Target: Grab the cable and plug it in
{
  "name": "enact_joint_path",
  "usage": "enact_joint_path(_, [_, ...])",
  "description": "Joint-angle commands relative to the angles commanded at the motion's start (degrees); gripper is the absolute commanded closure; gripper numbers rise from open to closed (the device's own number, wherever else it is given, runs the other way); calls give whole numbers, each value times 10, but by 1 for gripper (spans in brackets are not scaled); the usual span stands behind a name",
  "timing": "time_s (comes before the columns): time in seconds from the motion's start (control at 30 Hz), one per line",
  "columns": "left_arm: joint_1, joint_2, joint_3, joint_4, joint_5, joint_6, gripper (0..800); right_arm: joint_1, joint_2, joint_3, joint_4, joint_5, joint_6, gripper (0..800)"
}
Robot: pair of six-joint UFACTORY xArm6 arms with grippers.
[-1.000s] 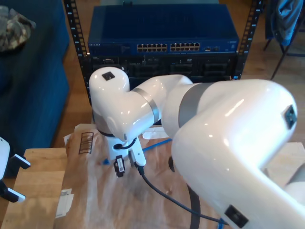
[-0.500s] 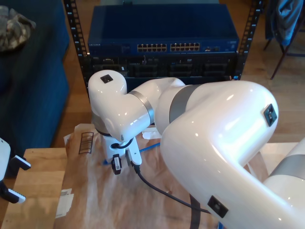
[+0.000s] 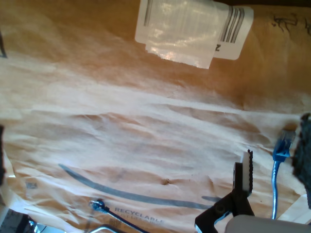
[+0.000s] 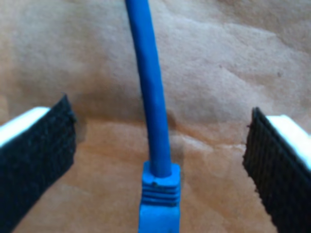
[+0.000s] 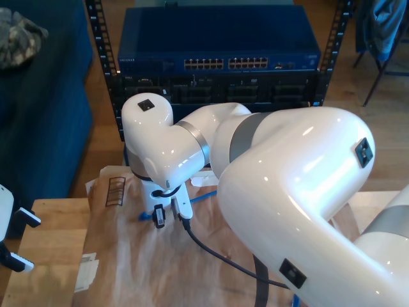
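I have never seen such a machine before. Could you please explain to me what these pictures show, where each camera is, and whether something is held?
These are two white robot arms, each ending in jaws that can grasp. The exterior view comes from a camera off the arms: the large white arm reaches down to a sheet of brown paper on a wooden table. Behind it, a rack holds a blue network switch with rows of ports.

The two other pictures come from cameras on the grippers. The second wrist view looks along my second gripper: its jaws stand open on either side of the blue cable, just above its plug. Nothing is held yet.

The first wrist view looks over the same paper and shows a white label.
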Motion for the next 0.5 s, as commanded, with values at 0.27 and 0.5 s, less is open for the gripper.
enact_joint_path(0.27, [0, 1, 0, 1, 0, 0, 1, 1, 0, 2, -13, 0, 16, 497])
enact_joint_path(0.5, [-1, 1, -1, 1, 0, 0, 1, 4, -4, 9, -113, 3, 94, 792])
